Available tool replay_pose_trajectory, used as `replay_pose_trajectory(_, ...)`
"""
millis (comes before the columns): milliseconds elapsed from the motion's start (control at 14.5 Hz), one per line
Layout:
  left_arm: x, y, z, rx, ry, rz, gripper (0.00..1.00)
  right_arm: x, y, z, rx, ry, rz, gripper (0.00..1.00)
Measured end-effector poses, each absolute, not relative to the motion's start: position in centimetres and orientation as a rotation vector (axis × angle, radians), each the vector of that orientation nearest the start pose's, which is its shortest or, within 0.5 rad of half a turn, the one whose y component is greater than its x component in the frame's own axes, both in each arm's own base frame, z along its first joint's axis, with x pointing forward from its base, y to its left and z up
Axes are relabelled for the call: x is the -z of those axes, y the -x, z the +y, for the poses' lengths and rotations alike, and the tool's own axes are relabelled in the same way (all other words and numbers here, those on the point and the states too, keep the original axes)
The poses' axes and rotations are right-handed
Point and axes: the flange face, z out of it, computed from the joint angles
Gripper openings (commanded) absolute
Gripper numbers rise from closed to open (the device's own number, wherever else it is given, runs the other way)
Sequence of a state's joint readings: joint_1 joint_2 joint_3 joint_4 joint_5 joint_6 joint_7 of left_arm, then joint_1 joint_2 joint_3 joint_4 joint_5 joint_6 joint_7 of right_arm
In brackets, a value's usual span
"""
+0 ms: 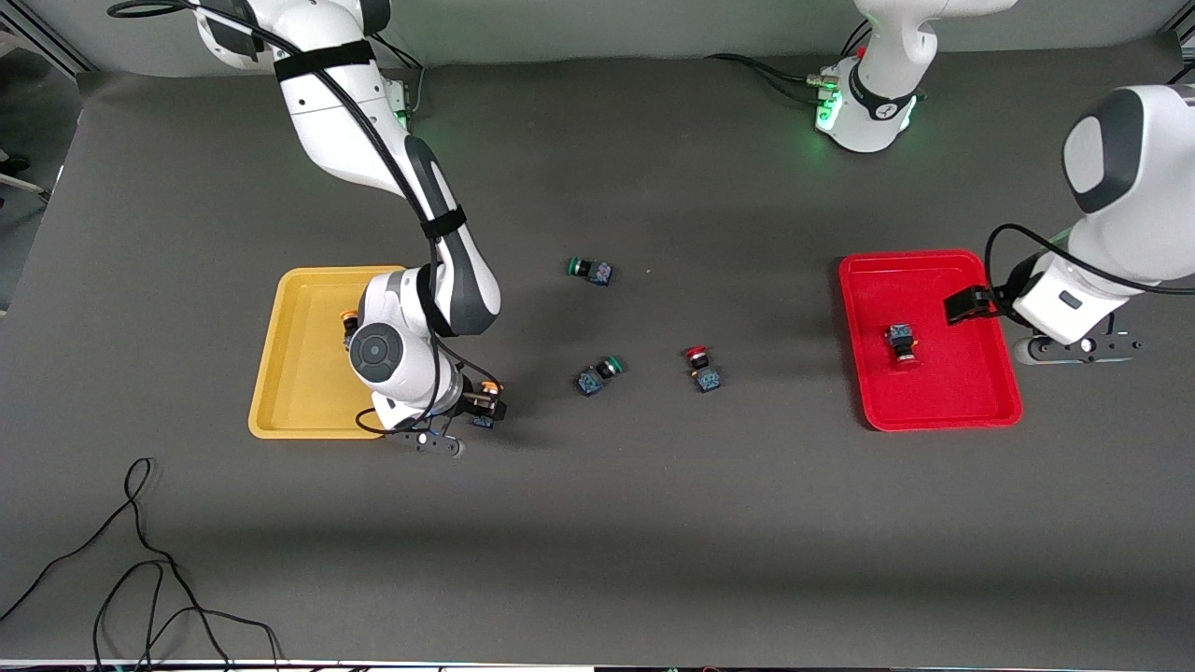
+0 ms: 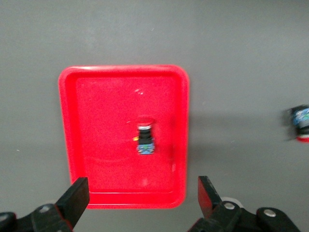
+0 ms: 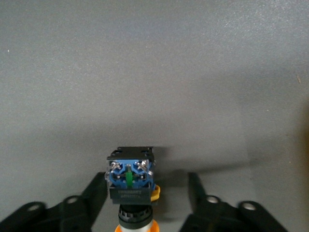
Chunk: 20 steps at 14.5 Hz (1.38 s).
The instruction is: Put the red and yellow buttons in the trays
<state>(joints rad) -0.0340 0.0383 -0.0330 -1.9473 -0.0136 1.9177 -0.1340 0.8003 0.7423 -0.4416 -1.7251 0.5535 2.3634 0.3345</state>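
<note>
My right gripper (image 1: 484, 403) (image 3: 145, 181) is low at the table beside the yellow tray (image 1: 299, 373), at the corner nearer the camera. It is open around a yellow button (image 1: 487, 390) (image 3: 130, 179); one finger is against the button, the other stands apart. A second yellow button (image 1: 348, 322) lies in the yellow tray, half hidden by the arm. My left gripper (image 1: 966, 305) (image 2: 142, 188) is open and empty, up over the edge of the red tray (image 1: 934, 401) (image 2: 82, 121). A red button (image 1: 902, 343) (image 2: 145, 135) lies in it. Another red button (image 1: 700, 366) (image 2: 300, 124) lies on the table between the trays.
Two green-capped buttons lie mid-table: one (image 1: 590, 270) farther from the camera, one (image 1: 597, 375) beside the loose red button. A black cable (image 1: 140, 560) lies near the front edge at the right arm's end.
</note>
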Motion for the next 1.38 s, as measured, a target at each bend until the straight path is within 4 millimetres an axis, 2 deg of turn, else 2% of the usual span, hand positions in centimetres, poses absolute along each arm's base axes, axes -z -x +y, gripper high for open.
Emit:
replay_pose_trajectory(69, -45.3, -55.7, -6.5, -0.107, 3.141, -0.150, 1.00, -18.5, -61.2, 26.5, -0.038, 3.028, 0.419, 0.14)
replay_pose_trajectory(138, -45.0, -55.5, -9.8, -0.103, 3.137, -0.178, 1.00, -18.6, -61.2, 26.5, -0.032, 3.027, 0.412, 0.08)
replay_pose_trajectory(346, -43.1, -54.5, -20.3, -0.040, 3.141, -0.269, 1.00, -19.3, -61.8, 26.1, -0.014, 3.033, 0.362, 0.08)
replay_pose_trajectory(484, -41.5, -54.0, -26.1, -0.010, 3.146, -0.370, 1.00, -21.1, -62.6, 24.5, -0.043, 3.043, 0.317, 0.08)
replay_pose_trajectory(553, -40.6, -53.9, -28.5, -0.007, 3.144, -0.421, 1.00, -22.6, -63.1, 23.1, -0.066, 3.048, 0.276, 0.08)
replay_pose_trajectory(691, -38.6, -54.0, -32.1, -0.010, 3.141, -0.479, 1.00, -26.1, -63.8, 18.6, -0.138, 3.054, 0.165, 0.08)
replay_pose_trajectory(830, -35.1, -54.1, -33.9, -0.028, 3.136, -0.486, 1.00, -28.4, -63.9, 13.1, -0.189, 3.050, 0.063, 0.10)
replay_pose_trajectory(968, -30.4, -54.2, -34.9, -0.065, 3.119, -0.495, 1.00, -28.6, -63.0, 8.4, -0.226, 3.043, -0.015, 0.14)
replay_pose_trajectory(1037, -28.0, -54.2, -35.3, -0.077, 3.113, -0.507, 1.00, -28.0, -62.4, 6.7, -0.249, 3.041, -0.046, 0.31)
replay_pose_trajectory(1106, -25.5, -54.0, -35.7, -0.088, 3.108, -0.515, 1.00, -27.1, -61.6, 5.3, -0.276, 3.038, -0.077, 0.85)
replay_pose_trajectory(1176, -23.4, -53.9, -35.9, -0.096, 3.105, -0.517, 1.00, -26.2, -61.0, 4.0, -0.291, 3.037, -0.098, 1.00)
replay_pose_trajectory(1245, -21.8, -53.8, -36.1, -0.098, 3.104, -0.514, 0.99, -25.5, -60.5, 2.7, -0.300, 3.036, -0.101, 1.00)
replay_pose_trajectory(1383, -19.7, -53.7, -36.1, -0.103, 3.102, -0.513, 0.89, -25.2, -60.3, 0.4, -0.296, 3.033, -0.081, 1.00)
